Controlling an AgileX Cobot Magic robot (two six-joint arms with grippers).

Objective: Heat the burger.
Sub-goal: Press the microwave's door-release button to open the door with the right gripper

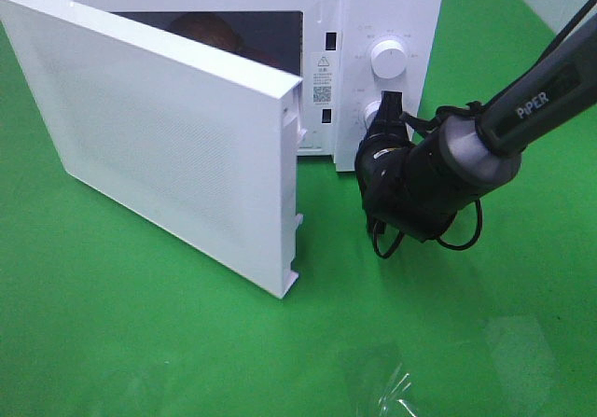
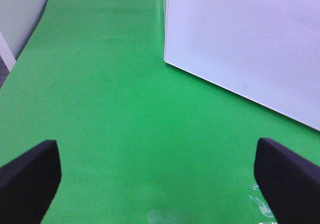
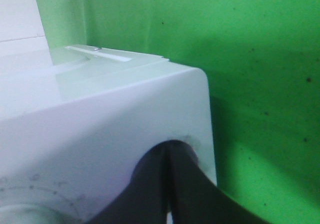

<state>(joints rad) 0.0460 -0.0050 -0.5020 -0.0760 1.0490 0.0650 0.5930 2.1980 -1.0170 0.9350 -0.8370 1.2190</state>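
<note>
My right end effector (image 1: 392, 109), pressed together, touches the microwave's (image 1: 392, 6) lower knob (image 1: 373, 112), yet the door (image 1: 159, 146) is still swinging open on the burger (image 1: 210, 33).

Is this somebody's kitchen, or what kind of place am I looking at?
Probably a robot test bench, not a kitchen: a lone white microwave sits on a green-covered table, with a black robot arm at its dials.
</note>
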